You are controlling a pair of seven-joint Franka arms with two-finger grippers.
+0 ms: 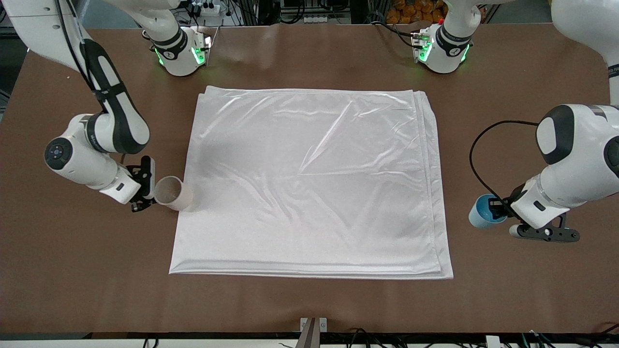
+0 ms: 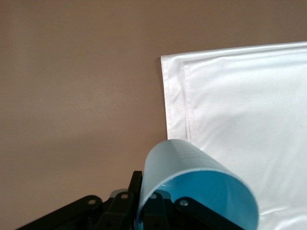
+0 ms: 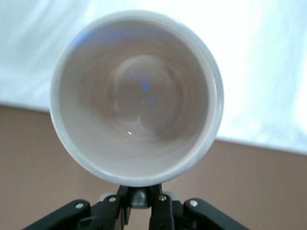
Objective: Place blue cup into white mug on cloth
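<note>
At the cloth (image 1: 309, 183) edge toward the right arm's end, right hand (image 1: 145, 191) clamped on white mug (image 1: 171, 193), lifted and tilted; left hand (image 1: 503, 209) clamped on blue cup (image 1: 483, 211) over bare tabletop (image 1: 309, 304). Transport step; next, set mug upright on cloth, then bring cup over

**Camera setup**

Front view: high, faces the arm bases, covers the whole table (image 1: 72, 290). Left wrist view: close on cup (image 2: 201, 191), looks toward a cloth (image 2: 249, 120) corner. Right wrist view: close, down into mug (image 3: 136, 96). All three share the cloth.
</note>
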